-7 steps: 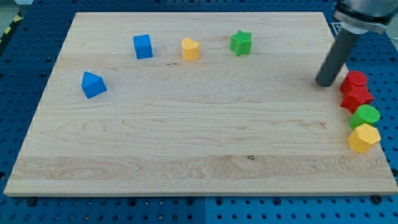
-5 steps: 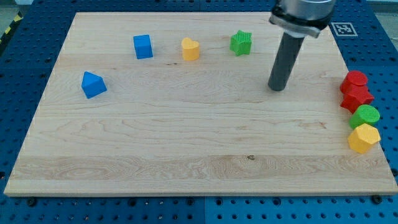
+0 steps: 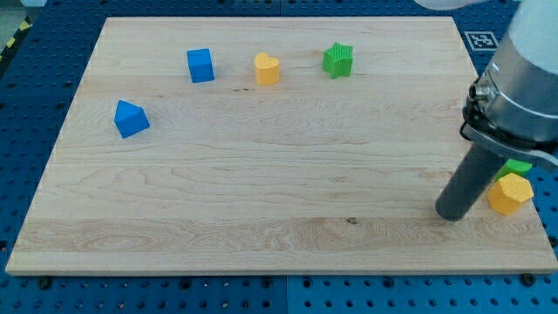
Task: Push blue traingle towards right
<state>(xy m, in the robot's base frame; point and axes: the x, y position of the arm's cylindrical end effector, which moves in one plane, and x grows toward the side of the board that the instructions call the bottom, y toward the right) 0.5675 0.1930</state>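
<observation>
Blue triangle [image 3: 131,119] sits near the left edge of the wooden board [image 3: 261,174], with nothing touching it. Along the view's top stand a blue cube [image 3: 200,65], a yellow block [image 3: 267,68] and a green star [image 3: 337,60], none directly to the triangle's right. My tip [image 3: 451,215] rests far across the board at lower right, just beside a yellow hexagon [image 3: 511,194]; a green block [image 3: 520,166] peeks from behind the arm. The rod carries no pincer and holds nothing.
</observation>
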